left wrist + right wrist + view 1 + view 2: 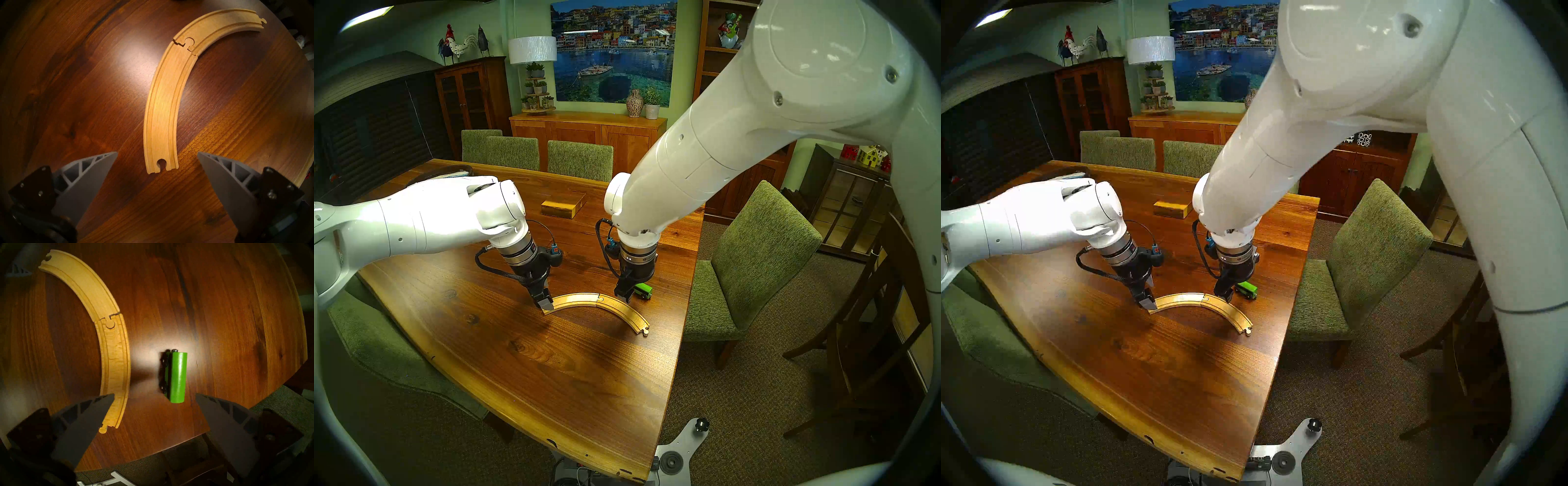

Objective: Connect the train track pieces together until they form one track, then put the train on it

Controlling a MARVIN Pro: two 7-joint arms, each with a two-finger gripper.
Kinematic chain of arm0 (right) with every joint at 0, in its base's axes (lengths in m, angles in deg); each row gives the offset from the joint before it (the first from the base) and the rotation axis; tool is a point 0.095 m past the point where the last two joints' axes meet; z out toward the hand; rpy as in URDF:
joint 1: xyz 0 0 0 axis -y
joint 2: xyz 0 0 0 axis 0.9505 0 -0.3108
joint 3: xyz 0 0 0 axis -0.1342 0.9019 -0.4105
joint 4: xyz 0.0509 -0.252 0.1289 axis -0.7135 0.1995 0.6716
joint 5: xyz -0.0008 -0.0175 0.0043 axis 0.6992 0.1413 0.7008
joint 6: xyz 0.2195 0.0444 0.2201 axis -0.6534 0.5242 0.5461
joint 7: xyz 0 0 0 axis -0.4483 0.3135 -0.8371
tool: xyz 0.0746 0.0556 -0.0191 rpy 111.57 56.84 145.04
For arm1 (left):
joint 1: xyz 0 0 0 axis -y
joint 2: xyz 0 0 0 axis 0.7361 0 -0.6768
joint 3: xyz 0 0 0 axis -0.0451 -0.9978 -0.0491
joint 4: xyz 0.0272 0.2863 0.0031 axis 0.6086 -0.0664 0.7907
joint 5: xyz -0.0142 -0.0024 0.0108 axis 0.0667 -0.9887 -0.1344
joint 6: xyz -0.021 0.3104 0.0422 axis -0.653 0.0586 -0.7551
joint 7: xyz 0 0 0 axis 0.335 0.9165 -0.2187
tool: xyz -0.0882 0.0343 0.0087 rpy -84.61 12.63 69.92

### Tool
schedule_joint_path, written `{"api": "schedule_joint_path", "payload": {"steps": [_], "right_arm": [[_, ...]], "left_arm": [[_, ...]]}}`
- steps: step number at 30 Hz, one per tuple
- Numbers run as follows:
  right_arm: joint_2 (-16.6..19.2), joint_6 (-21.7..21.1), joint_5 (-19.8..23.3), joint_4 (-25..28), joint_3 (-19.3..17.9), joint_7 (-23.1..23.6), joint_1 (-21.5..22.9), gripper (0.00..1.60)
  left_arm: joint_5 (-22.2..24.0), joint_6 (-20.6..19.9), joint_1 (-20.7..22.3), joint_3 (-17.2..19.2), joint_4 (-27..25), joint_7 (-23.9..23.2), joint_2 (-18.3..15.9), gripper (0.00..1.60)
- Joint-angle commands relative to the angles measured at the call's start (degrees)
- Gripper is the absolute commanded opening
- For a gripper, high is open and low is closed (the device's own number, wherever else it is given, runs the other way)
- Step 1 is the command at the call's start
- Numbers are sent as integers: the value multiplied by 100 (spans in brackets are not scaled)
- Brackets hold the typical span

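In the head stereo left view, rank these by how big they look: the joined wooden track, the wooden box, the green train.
1. Joined wooden track, the long arc, clearly largest.
2. Wooden box; it sits farther from the camera, so it may be bigger than it looks.
3. Green train, smallest, and partly hidden behind the right gripper.

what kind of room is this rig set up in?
Looks like a home-style dining room: long wooden table ringed by green upholstered chairs, a sideboard with potted plants, a framed harbour picture.

On the table (pixel 551 373) lay two train track pieces (pixel 575 300) (pixel 628 312), one train (pixel 643 291), one wooden box (pixel 563 207).
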Motion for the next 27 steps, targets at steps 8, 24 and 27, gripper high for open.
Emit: {"api": "schedule_joint_path", "payload": {"steps": [8, 24, 27], "right_arm": [[334, -210, -566, -1094, 405, 1179, -405, 160], [217, -413, -1091, -2225, 703, 2315, -1184, 160], [191, -494, -1172, -2461, 761, 2486, -1346, 160]], "left_arm": [[-16, -11, 215, 171, 19, -5, 17, 160], [-40, -22, 202, 196, 21, -23, 16, 160], [-43, -24, 200, 200, 21, -25, 16, 160]]}}
